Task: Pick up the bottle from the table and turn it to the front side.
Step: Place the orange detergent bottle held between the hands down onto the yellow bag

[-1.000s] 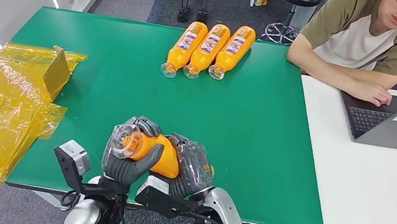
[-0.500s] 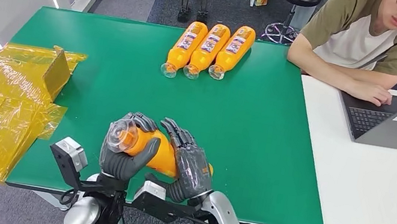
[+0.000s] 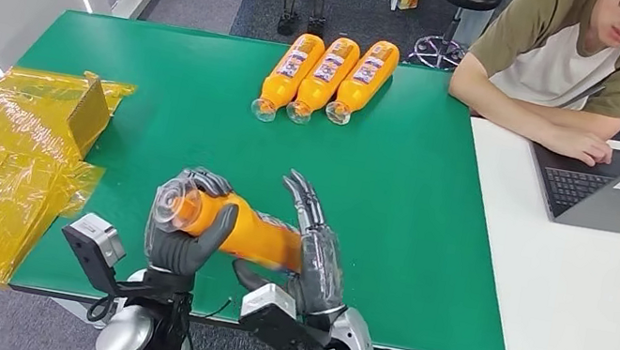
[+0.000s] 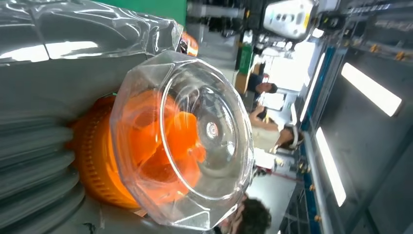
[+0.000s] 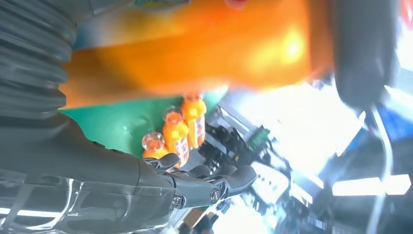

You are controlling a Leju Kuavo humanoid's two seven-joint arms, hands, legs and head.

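Bottle [image 3: 244, 233] lifted above near edge of green surface [image 3: 413, 221], lower centre of frame, lying roughly horizontal, clear cap end toward left.

Left robot hand [image 3: 181, 228] wraps cap end, holding bottle.

Right robot hand [image 3: 313, 250] at bottle's base end, fingers extended and spread, palm against bottle; not wrapped round it.

Step judged: regrasp mid-turn. Keep left grip firm on neck, close right fingers before rolling, rotate slowly until label faces up.

Three bottles [image 3: 327, 75] lie at upper centre, close together.
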